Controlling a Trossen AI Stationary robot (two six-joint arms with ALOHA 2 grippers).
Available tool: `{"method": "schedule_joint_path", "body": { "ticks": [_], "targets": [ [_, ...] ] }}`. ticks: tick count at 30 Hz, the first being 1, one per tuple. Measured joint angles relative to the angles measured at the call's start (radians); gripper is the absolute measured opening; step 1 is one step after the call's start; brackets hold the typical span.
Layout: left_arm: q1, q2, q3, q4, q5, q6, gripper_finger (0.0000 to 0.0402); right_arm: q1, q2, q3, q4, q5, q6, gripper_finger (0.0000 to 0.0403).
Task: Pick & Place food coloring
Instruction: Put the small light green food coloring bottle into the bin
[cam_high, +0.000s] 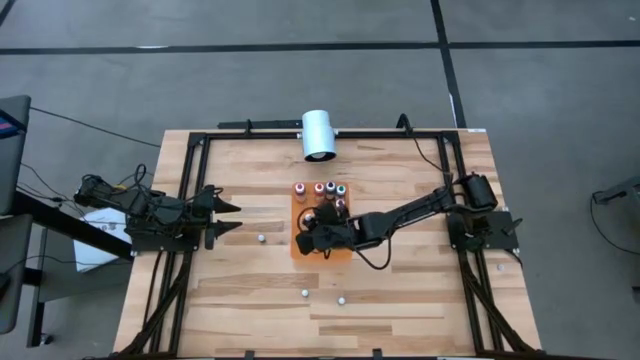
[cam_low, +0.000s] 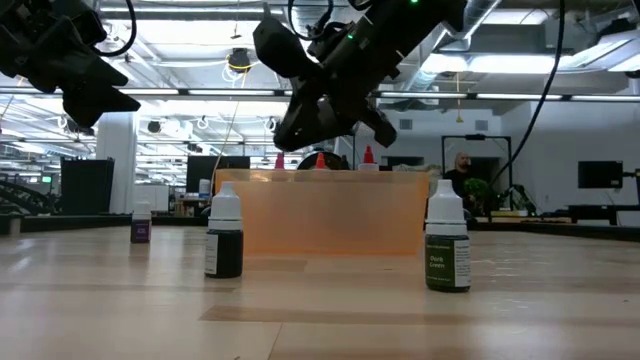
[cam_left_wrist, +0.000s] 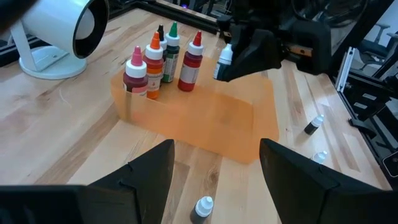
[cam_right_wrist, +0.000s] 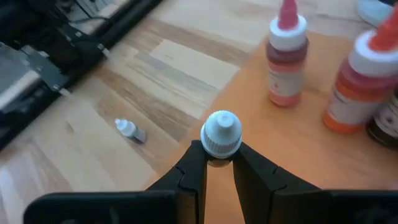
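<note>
Above the orange mat (cam_right_wrist: 292, 149), right fingers (cam_right_wrist: 193, 168) pinching white-capped bottle (cam_right_wrist: 221, 134), left fingers (cam_left_wrist: 155, 165) spread wide, empty

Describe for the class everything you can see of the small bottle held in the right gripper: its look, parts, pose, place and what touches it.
The small bottle has a pale, ribbed, rounded screw cap; little of its body shows in the right wrist view. The left wrist view shows a white cap above a darker body. It hangs about upright, clamped just below the cap between the two dark fingers of the right gripper, lifted clear above the orange mat. Only the fingers touch it. Other bottles stand nearby on the mat.
</note>
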Motion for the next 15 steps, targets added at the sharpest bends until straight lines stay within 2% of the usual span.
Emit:
{"method": "schedule_joint_path", "body": {
  "ticks": [8,15],
  "targets": [
    [0.000,0.000,0.000,-0.001,-0.001,0.009,0.0229,0.025,0.000,0.000,-0.082,0.010,0.105,0.0059],
    [0.000,0.000,0.000,-0.006,-0.002,0.009,0.0229,0.025,0.000,0.000,-0.112,0.007,0.130,0.0059]
  ]
}}
